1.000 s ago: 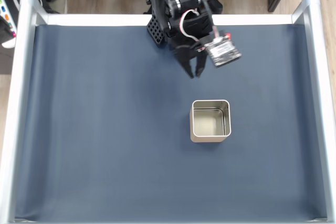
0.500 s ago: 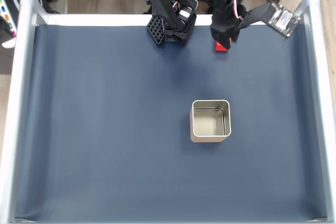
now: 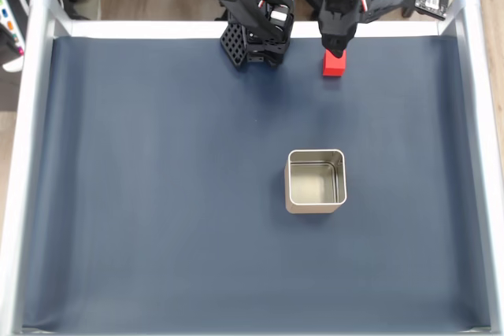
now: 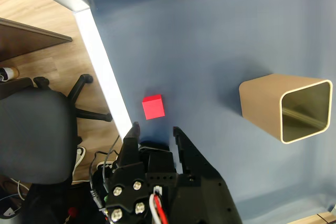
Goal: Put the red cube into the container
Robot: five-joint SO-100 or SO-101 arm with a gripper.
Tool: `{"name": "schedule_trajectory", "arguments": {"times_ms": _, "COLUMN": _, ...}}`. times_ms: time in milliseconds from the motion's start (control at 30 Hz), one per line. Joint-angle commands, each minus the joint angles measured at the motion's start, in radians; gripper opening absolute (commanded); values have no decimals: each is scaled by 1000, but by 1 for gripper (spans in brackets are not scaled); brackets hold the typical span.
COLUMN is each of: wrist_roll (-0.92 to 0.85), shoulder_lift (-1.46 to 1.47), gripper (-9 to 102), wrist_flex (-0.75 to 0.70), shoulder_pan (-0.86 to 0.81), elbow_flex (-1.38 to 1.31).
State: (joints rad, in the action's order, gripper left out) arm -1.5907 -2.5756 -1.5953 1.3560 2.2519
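Observation:
The red cube [image 3: 334, 66] rests on the dark blue mat near the back edge, right of the arm's base. In the fixed view my gripper [image 3: 335, 47] hangs right over the cube's far side and hides part of it. Seen from the wrist, the red cube [image 4: 153, 107] lies just beyond the tips of my gripper [image 4: 156, 130], which is open with nothing between its fingers. The container [image 3: 292, 194], a square silvery tin, stands open-topped at the mat's middle, well in front of the cube. From the wrist, the container [image 4: 258, 103] appears off to the right.
A silver frame [image 3: 35, 116] borders the mat on the left, back and right. The arm's black base [image 3: 250, 41] stands at the back edge. Beyond the frame are a wooden floor and a black office chair [image 4: 31, 135].
The arm has swung from over the mat's middle to the back right. The red cube, hidden a second ago, now shows below the gripper.

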Motion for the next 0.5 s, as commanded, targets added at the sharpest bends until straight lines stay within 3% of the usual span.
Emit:
{"name": "schedule_trajectory", "arguments": {"times_ms": 0, "wrist_roll": -23, "shoulder_lift": -58, "gripper": 22, "wrist_flex": 26, "shoulder_pan": 31, "elbow_flex": 28}}
{"name": "schedule_trajectory", "arguments": {"times_ms": 467, "wrist_roll": 46, "shoulder_lift": -141, "gripper": 22, "wrist_flex": 124, "shoulder_pan": 98, "elbow_flex": 230}}
